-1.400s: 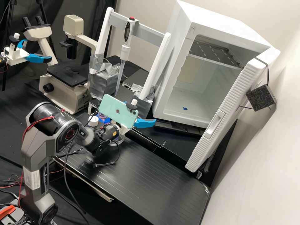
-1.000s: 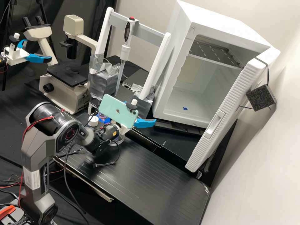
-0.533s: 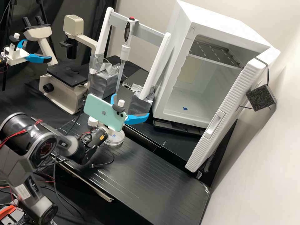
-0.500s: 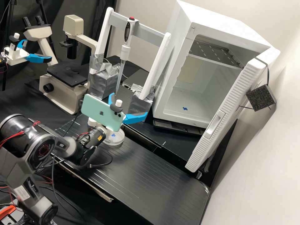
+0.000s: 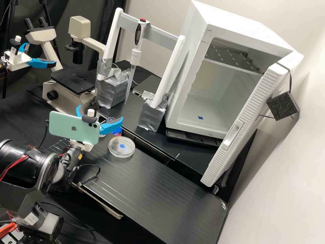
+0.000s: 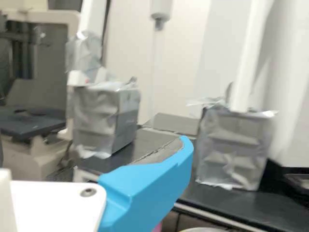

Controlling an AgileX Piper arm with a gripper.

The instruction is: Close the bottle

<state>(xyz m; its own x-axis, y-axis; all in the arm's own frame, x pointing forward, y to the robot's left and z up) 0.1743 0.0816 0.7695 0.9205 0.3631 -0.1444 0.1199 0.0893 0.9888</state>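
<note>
High view shows the whole dish (image 5: 121, 150) and released pincer (image 5: 100, 113); wrist view, dish's rim.

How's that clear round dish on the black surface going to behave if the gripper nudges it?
The clear round dish will probably slide rather than tip, since it is shallow and lies flat on the black surface. Its smooth, see-through wall suggests thin plastic or glass, so it may be slippery and could crack if squeezed hard.
</note>
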